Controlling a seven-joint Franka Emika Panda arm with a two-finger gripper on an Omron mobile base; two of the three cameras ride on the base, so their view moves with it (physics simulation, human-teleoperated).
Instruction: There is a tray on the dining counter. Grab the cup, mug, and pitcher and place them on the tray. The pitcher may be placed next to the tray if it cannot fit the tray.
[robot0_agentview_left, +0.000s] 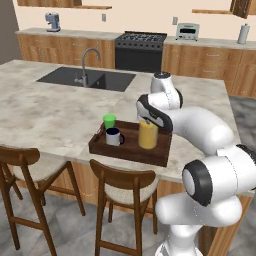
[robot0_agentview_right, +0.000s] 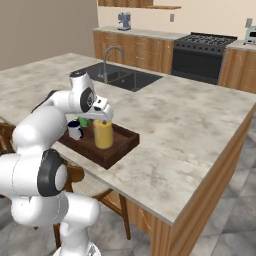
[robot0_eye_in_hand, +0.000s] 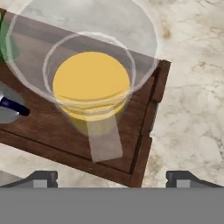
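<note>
The dark wooden tray (robot0_agentview_left: 127, 152) (robot0_agentview_right: 125, 150) (robot0_eye_in_hand: 146, 131) lies near the front edge of the dining counter (robot0_agentview_left: 50, 110) (robot0_agentview_right: 190, 125). Upright in its right half stands the glass pitcher (robot0_agentview_left: 148, 135) (robot0_agentview_right: 103, 135) (robot0_eye_in_hand: 92, 83) of orange liquid. The green cup (robot0_agentview_left: 109, 121) (robot0_agentview_right: 83, 122) (robot0_eye_in_hand: 3, 46) and the grey mug (robot0_agentview_left: 114, 137) (robot0_agentview_right: 75, 131) (robot0_eye_in_hand: 8, 111) stand in the left half. My gripper (robot0_agentview_left: 148, 122) (robot0_agentview_right: 104, 119) (robot0_eye_in_hand: 113, 178) hangs beside the pitcher at its handle, open, with its fingertips (robot0_eye_in_hand: 43, 178) spread wide and touching nothing.
A sink with a faucet (robot0_agentview_left: 86, 70) (robot0_agentview_right: 112, 62) is set into the counter behind the tray. Two wooden stools (robot0_agentview_left: 120, 185) stand below the counter's front edge. A stove (robot0_agentview_left: 140, 50) sits along the back wall. Bare stone lies to the tray's right (robot0_eye_in_hand: 192, 87).
</note>
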